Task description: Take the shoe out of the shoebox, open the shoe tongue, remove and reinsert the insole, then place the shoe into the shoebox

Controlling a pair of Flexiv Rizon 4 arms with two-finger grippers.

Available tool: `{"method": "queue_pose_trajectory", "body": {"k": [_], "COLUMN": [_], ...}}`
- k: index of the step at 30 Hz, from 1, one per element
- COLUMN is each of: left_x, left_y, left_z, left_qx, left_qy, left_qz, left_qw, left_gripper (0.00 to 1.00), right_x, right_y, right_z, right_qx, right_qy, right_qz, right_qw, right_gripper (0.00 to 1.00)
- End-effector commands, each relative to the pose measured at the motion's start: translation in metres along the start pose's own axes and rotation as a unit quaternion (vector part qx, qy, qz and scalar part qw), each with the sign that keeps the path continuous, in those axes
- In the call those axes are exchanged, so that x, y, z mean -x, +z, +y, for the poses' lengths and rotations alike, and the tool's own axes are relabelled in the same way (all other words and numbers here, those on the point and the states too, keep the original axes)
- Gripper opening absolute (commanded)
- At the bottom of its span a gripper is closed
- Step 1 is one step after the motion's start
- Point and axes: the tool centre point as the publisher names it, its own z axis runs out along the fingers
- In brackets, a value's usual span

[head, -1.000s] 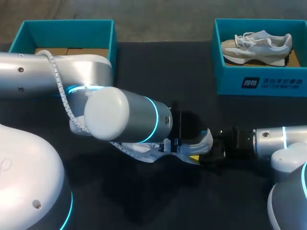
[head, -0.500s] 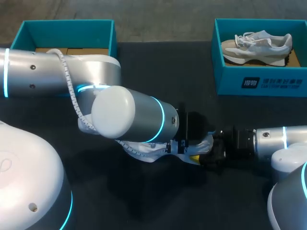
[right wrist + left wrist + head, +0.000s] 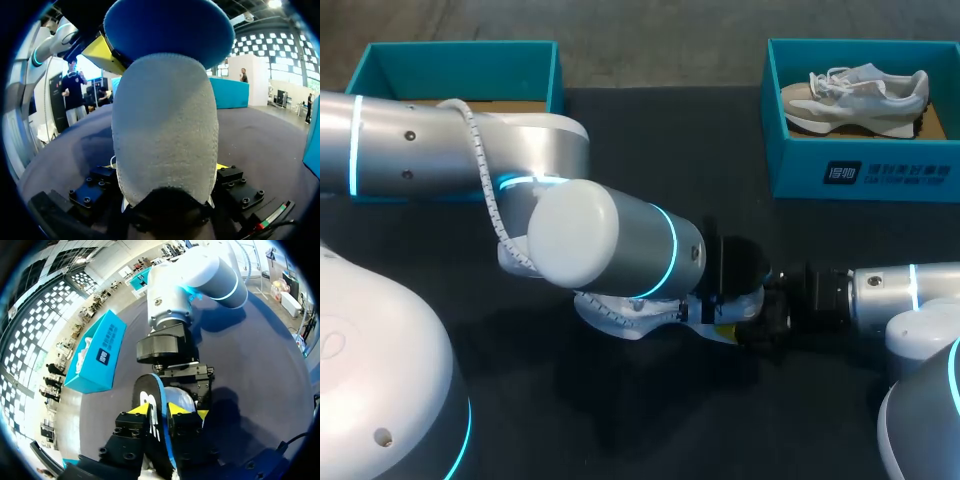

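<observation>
A white shoe (image 3: pixel 620 318) stands upright on the dark table, mostly hidden under my left arm. My right gripper (image 3: pixel 760 318) is shut wide on its heel; in the right wrist view the grey knit heel (image 3: pixel 165 130) fills the space between the fingers. My left gripper (image 3: pixel 720 308) hangs over the shoe's opening. In the left wrist view its yellow fingertips (image 3: pixel 141 410) press both faces of the blue and black insole (image 3: pixel 150 397), which stands on edge above the shoe (image 3: pixel 181 397). The insole (image 3: pixel 170 30) rises behind the heel in the right wrist view.
A teal shoebox (image 3: pixel 865 170) at the back right holds a second pale shoe (image 3: pixel 855 95). Another teal box (image 3: pixel 460 60) stands at the back left with only cardboard showing inside. My left arm spans the table's middle.
My left arm has shifted to the right, bringing its gripper and the insole closer to the heel and my right gripper. The right arm has stayed put.
</observation>
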Motion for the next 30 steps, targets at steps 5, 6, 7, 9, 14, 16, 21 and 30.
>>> {"method": "queue_pose_trajectory", "body": {"k": [5, 6, 7, 9, 14, 16, 21, 30], "left_x": [-0.001, -0.001, -0.001, -0.003, -0.006, -0.007, -0.009, -0.01], "left_y": [-0.007, -0.008, -0.009, -0.012, -0.019, -0.021, -0.025, -0.019], "left_z": [0.003, 0.004, 0.005, 0.007, 0.013, 0.016, 0.021, 0.024], "left_qx": [-0.002, -0.002, -0.002, -0.001, 0.003, 0.003, 0.006, 0.012], "left_qy": [-0.001, 0.0, 0.0, 0.002, 0.007, 0.007, 0.016, 0.024], "left_qz": [-0.003, -0.004, -0.004, -0.005, -0.011, -0.015, -0.033, -0.067], "left_qw": [1.0, 1.0, 1.0, 1.0, 1.0, 1.0, 0.999, 0.997], "left_gripper": [0.25, 0.25, 0.26, 0.28, 0.38, 0.39, 0.45, 0.6], "right_x": [-0.001, -0.001, -0.001, -0.001, -0.001, -0.001, -0.001, -0.001], "right_y": [0.0, 0.0, 0.0, 0.0, 0.0, 0.0, 0.0, 0.0], "right_z": [0.0, 0.0, 0.0, 0.0, 0.0, 0.0, 0.0, 0.0], "right_qx": [0.0, 0.0, 0.0, 0.0, 0.0, 0.0, 0.0, 0.0], "right_qy": [0.0, 0.0, 0.0, 0.0, 0.0, 0.0, 0.0, 0.0], "right_qz": [-0.001, -0.001, -0.001, -0.001, -0.001, -0.001, -0.001, -0.001], "right_qw": [1.0, 1.0, 1.0, 1.0, 1.0, 1.0, 1.0, 1.0], "right_gripper": [0.0, 0.0, 0.0, 0.0, 0.0, 0.0, 0.0, 0.0]}}
